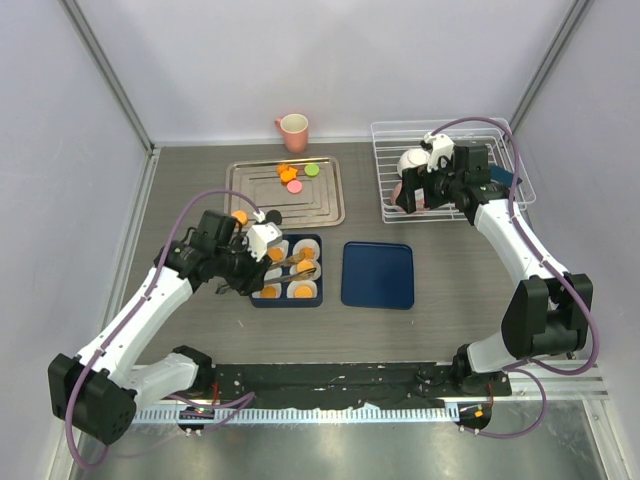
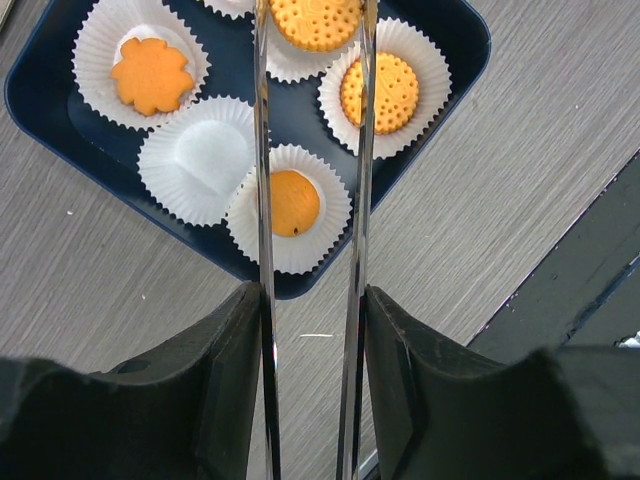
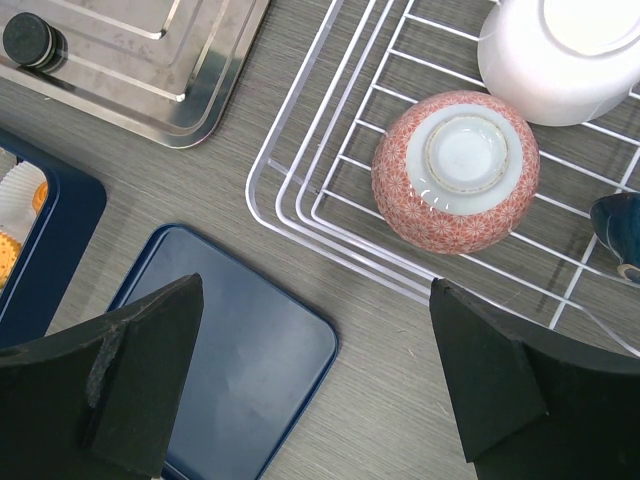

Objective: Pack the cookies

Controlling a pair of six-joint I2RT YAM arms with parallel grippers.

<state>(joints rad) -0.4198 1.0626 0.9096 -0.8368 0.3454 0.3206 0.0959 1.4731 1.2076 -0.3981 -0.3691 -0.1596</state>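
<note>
My left gripper point(image 1: 262, 245) holds metal tongs point(image 1: 300, 263) that reach over the dark blue box point(image 1: 287, 298). In the left wrist view the tongs point(image 2: 262, 150) pinch a round orange cookie point(image 2: 315, 20) over the box point(image 2: 455, 40). White cups hold a flower-shaped cookie point(image 2: 152, 75), a dotted cookie point(image 2: 380, 92) and a smooth orange cookie point(image 2: 293, 203); one cup point(image 2: 205, 158) is empty. Orange point(image 1: 285, 172), pink point(image 1: 294, 186) and green point(image 1: 312, 170) cookies lie on the metal tray point(image 1: 330, 205). My right gripper point(image 1: 405, 198) is open and empty by the wire rack.
The box's blue lid point(image 1: 378, 274) lies right of the box. A pink mug point(image 1: 293, 127) stands behind the tray. The wire rack point(image 1: 510, 150) at back right holds a red patterned bowl point(image 3: 455, 170) and a white bowl point(image 3: 560, 50). A black cookie point(image 3: 28, 38) sits at the tray's edge.
</note>
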